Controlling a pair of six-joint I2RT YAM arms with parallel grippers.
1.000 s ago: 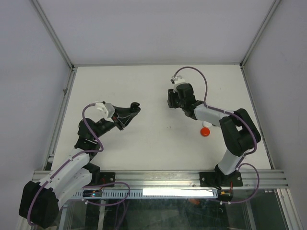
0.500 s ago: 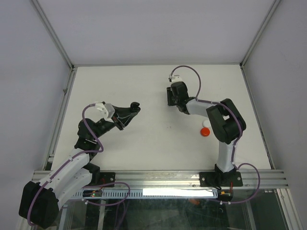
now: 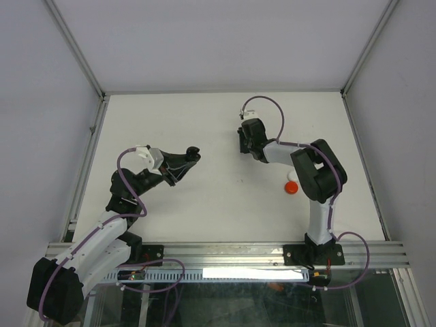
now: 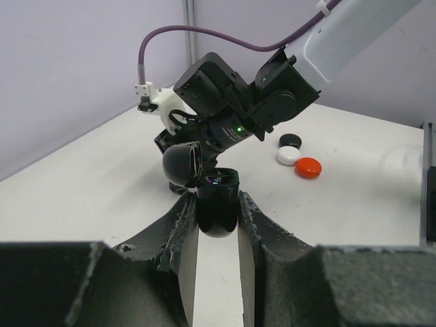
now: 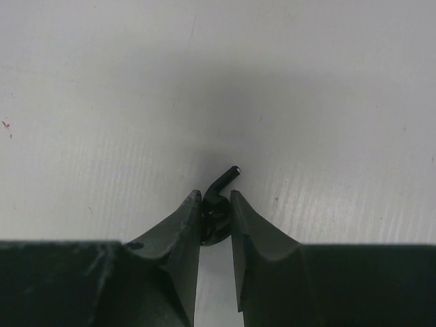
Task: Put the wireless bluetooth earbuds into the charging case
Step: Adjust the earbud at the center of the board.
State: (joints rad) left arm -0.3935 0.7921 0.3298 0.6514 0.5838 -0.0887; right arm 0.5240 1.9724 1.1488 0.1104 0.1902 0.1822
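White desk (image 5: 306, 82) below: black bud (image 5: 225, 182) down on it, pinched by the body in the right tool (image 5: 214, 199), stem poking forward. Lift straight with a firm pinch, carry toward the open case (image 4: 218, 212) clamped in the left tool (image 4: 216, 201), then line stem with socket before lowering.

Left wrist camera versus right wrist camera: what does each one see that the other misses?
Only the left wrist view: an open black case clamped in the left gripper, the right arm beyond it, and a black puck, a white puck and a red puck. Only the right wrist view: a tiny black earbud pinched in the right gripper, its stem poking out. Both: the white table, and a gripper shut on something black.
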